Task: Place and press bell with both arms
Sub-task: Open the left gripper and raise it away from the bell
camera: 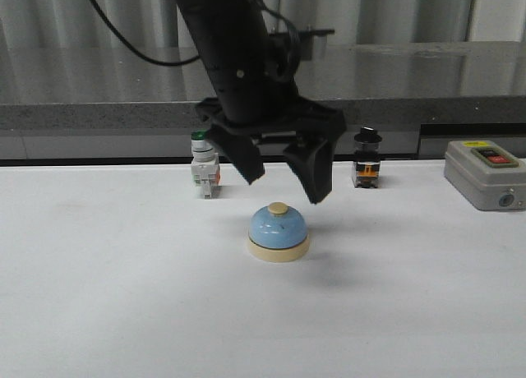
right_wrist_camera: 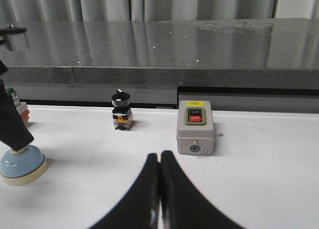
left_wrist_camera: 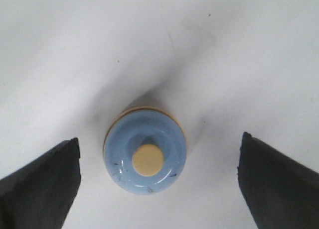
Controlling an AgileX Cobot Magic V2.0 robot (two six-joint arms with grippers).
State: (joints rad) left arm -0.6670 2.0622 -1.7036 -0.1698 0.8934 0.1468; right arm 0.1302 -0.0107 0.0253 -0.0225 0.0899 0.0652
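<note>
The left gripper (camera: 283, 181) is spread wide, its fingers apart from the bell (camera: 279, 232) and just above it. The bell stands upright on the white table (camera: 107, 296), centred between them. The right gripper (right_wrist_camera: 159, 186) is closed on nothing, well apart. For a clean press, its closed tip should be brought straight down on the cream button (left_wrist_camera: 148, 160) — squarely, not aslant — once the left is lifted clear.

Soft overhead light, faint shadows on table (camera: 99, 296), slightly blurred frames
</note>
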